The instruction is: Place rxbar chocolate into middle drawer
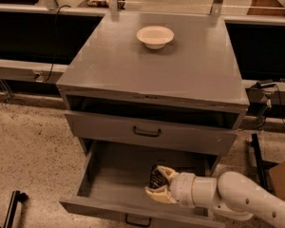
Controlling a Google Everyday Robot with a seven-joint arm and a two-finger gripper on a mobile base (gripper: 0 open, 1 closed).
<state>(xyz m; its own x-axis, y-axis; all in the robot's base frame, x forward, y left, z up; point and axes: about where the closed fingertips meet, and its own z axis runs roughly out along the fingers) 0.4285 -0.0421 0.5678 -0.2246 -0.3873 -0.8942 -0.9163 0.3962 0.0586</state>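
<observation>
- since the rxbar chocolate (156,177) is a small flat bar in a dark wrapper, it is likely light, fairly stiff and a bit slippery, best pinched across its broad faces.
- the gripper (155,183) is clamped on it, a finger on either side.
- both sit low inside the open middle drawer (114,179), toward its right front; whether the bar touches the floor is unclear.
- a white bowl (155,36) rests on the cabinet top, well apart.

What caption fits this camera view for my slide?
The gripper holds the rxbar chocolate over the open middle drawer.
</observation>
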